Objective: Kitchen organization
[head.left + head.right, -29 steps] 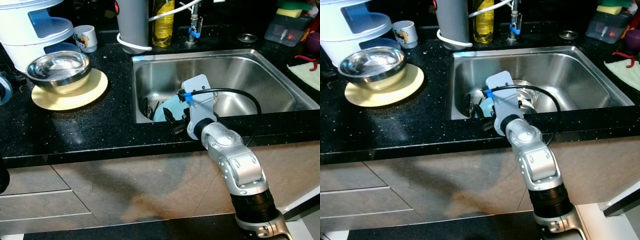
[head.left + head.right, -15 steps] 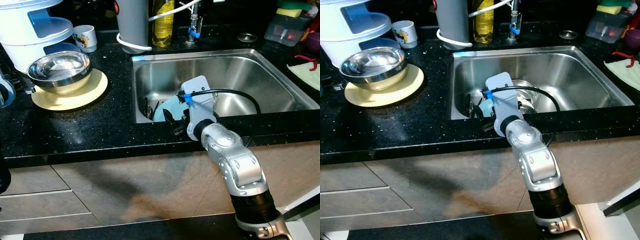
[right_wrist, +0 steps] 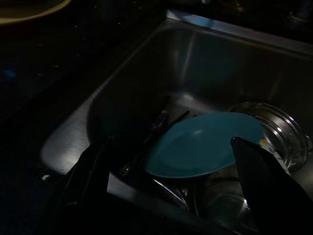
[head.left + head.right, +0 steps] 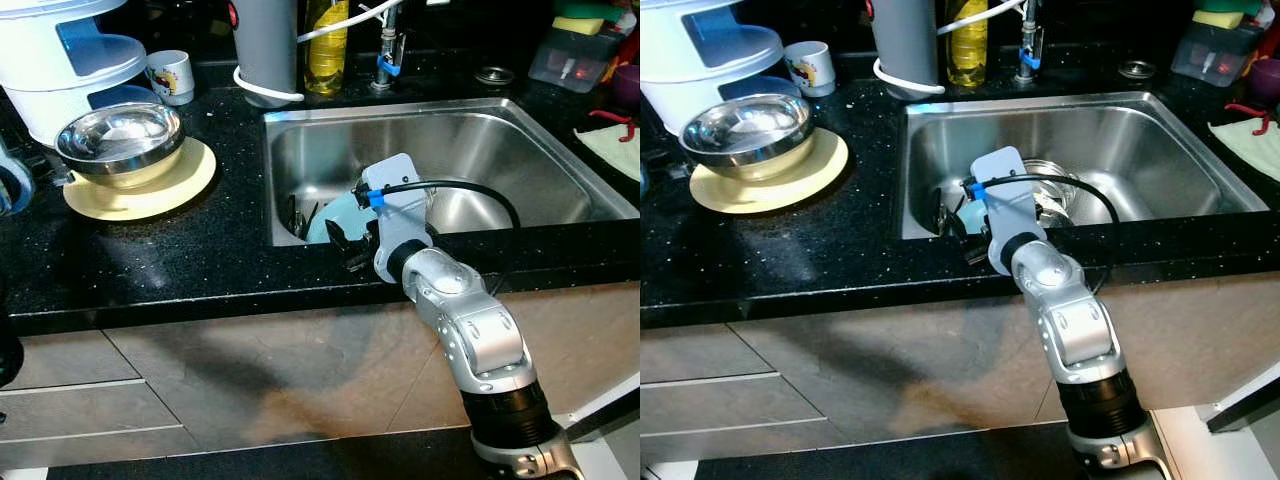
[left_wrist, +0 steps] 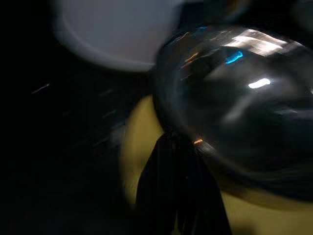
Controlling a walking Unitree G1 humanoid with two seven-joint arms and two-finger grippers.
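Evidently the right gripper (image 3: 171, 181) is held spread wide over the sink's (image 4: 500, 140) blue plate (image 3: 203, 144), prob. for pickup; left gripper's (image 5: 178, 196) state can't be told.

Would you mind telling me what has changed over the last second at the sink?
Very little. The right gripper remains poised, fingers open, over the near edge of the sink above the blue plate, with no visible shift. Nothing was grasped or released. The steel bowl on the yellow plate stays put.
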